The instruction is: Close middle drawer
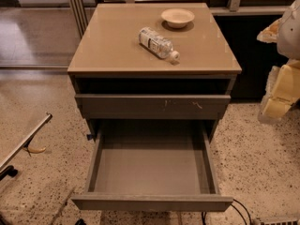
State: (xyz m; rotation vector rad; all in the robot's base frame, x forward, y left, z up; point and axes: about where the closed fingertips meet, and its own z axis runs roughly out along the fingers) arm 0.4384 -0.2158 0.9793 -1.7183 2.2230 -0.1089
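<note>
The middle drawer point(152, 202) is pulled far out of the cabinet toward the camera, with a slim plain front and a flat grey tray floor point(150, 165) that holds nothing. Above it sits the taller-fronted grey drawer with whitish scratches point(152, 106), out only a little. My gripper point(277, 97) shows as pale yellowish and white parts at the right edge of the view. It is to the right of the cabinet, higher than the scratched drawer, and touches neither drawer.
On the cabinet top point(112, 41) lie a clear plastic bottle point(158, 43) on its side and a shallow beige bowl point(177, 17). A thin metal leg juts in at the left. Cables point(236, 212) lie on the speckled floor at the lower right.
</note>
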